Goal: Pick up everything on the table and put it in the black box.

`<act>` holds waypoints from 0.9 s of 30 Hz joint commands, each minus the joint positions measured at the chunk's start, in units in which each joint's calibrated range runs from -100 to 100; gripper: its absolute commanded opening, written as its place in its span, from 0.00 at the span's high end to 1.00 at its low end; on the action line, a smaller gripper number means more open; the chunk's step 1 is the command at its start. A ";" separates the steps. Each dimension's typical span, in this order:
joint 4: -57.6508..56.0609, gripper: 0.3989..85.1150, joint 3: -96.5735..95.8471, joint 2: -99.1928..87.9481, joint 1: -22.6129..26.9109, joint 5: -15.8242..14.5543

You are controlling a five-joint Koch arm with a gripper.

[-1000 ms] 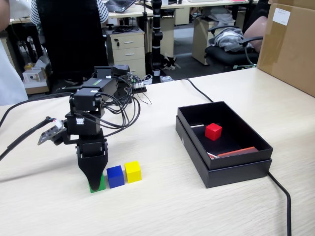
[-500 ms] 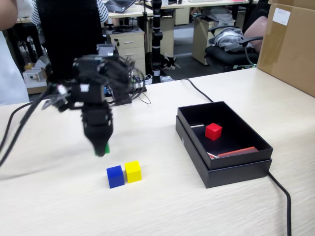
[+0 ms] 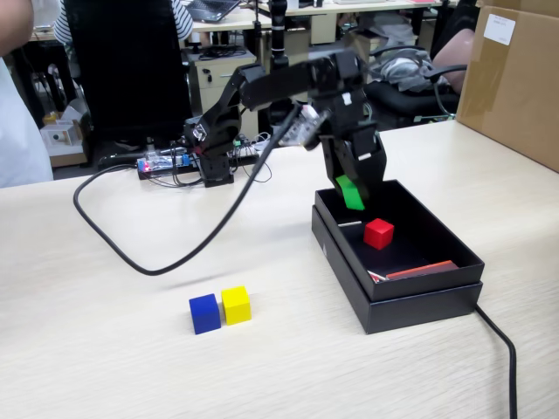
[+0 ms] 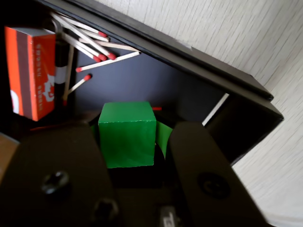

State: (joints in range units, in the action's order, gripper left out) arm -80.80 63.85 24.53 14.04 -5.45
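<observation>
My gripper [image 3: 353, 199] is shut on a green cube [image 3: 351, 194] and holds it over the far left part of the open black box [image 3: 419, 301]. In the wrist view the green cube [image 4: 127, 135] sits between the two dark jaws of the gripper [image 4: 130, 130], above the box's dark floor and near its rim [image 4: 189, 52]. A red cube [image 3: 379, 233] lies inside the box. A blue cube [image 3: 204, 313] and a yellow cube [image 3: 236, 305] stand touching side by side on the table, left of the box.
An orange matchbox [image 4: 31, 71] and several loose matches [image 4: 94, 47] lie in the box. A black cable [image 3: 148, 262] loops across the table from the arm; another cable [image 3: 502, 340] runs off by the box's right corner. A cardboard box [image 3: 515, 78] stands at the back right.
</observation>
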 commanded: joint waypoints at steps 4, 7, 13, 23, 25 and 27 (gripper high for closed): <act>-1.23 0.83 7.05 7.54 0.29 -1.12; -1.15 0.83 8.22 12.13 0.24 -1.27; -1.23 0.70 7.68 16.49 0.24 -1.90; -1.23 0.54 5.23 2.03 -0.78 -2.30; -1.23 0.54 5.59 -5.43 -1.86 -1.95; -1.23 0.54 5.78 -11.39 -3.42 -0.78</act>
State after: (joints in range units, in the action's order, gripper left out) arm -80.80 66.77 26.86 12.43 -7.69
